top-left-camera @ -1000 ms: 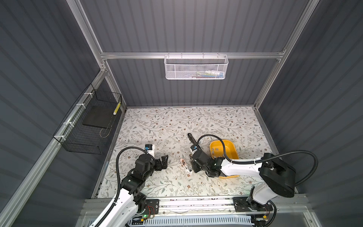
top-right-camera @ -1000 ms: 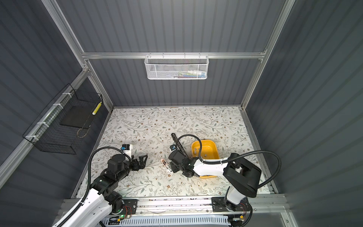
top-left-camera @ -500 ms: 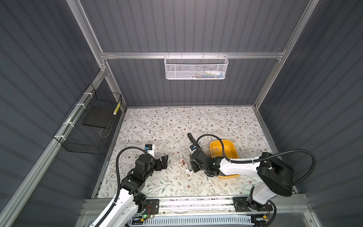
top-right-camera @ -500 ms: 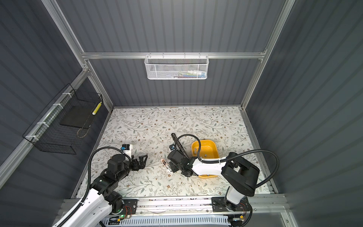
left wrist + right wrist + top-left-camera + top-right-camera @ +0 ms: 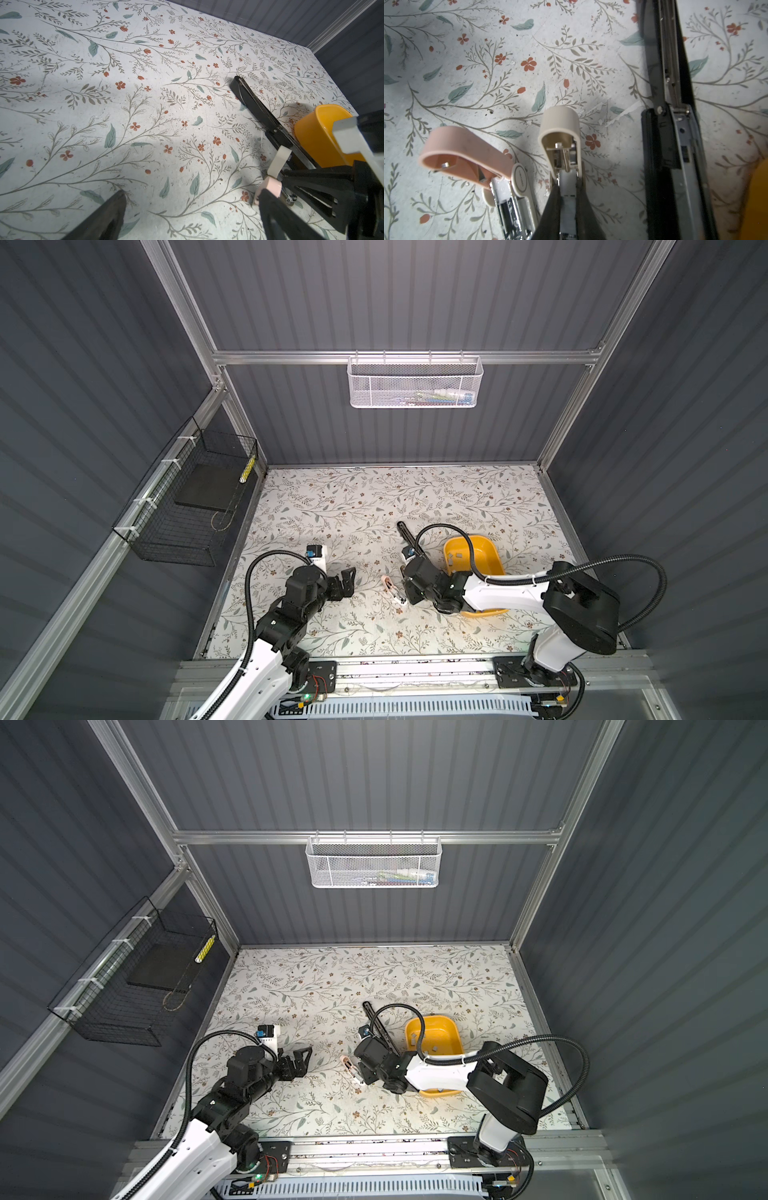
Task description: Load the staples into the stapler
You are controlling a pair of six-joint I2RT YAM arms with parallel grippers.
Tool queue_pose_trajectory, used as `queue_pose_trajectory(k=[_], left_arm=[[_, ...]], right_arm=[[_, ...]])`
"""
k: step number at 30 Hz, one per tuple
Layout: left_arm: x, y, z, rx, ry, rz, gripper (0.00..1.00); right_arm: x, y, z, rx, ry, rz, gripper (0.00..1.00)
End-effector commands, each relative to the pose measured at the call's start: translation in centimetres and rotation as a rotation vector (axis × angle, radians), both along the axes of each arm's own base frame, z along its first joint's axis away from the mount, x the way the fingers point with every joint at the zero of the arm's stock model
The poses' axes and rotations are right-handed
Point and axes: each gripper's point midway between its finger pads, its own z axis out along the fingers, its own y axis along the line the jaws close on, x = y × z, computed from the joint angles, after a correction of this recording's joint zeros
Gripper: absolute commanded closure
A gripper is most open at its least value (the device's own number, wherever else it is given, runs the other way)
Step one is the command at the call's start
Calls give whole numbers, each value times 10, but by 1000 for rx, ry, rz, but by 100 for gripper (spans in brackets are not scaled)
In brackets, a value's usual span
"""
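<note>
Table (image 5: 374, 497) had a scuffed floral-print top with a few white flecks. On it: yellow tub (image 5: 484, 538) right of centre, long black stapler (image 5: 406, 534) folded open just beside the tub, and small pink stapler (image 5: 389, 583) open, nearer the front edge. Beige stapler (image 5: 560, 120) sat between pink and black (contact with the top not visible).

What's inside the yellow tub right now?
In the yellow tub, a few grey staple strips lie loose on its floor. The right arm covers the near half, so anything there cannot be seen.
</note>
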Motion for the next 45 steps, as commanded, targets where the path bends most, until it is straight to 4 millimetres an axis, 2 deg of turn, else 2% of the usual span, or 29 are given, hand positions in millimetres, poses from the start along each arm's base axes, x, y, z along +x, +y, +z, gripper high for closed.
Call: queue_pose_trajectory(k=[1,11,35,45], left_arm=[[0,-2,7,-3,-24,-12,0],[0,-1,6,-3,-24,-12,0],[0,-1,7,-4,-27,-10,0],[0,-1,7,-3,-26,-8,0]], right_arm=[[2,0,9,-11,-28,0,100],[1,-1,11,-14,-37,19,100],[-3,3,-3,-34,7,37,100],[-9,-3,-4,-41,26,22,100]])
